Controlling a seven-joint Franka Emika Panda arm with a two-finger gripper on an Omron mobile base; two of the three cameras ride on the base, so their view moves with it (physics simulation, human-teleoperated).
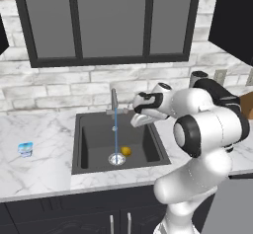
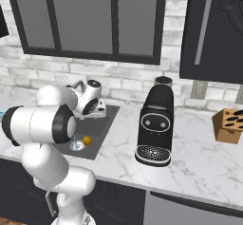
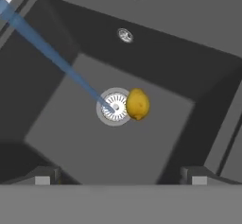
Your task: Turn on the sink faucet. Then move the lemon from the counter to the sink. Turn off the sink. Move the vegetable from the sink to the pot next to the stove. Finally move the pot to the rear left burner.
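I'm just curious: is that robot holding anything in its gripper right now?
No, nothing. The gripper is open above the sink, and the lemon lies loose on the basin floor beside the drain.

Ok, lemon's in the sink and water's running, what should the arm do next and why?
Probably swing the open gripper up toward the sink faucet handle to shut it off: the lemon already lies by the drain in the sink, and water still streams.
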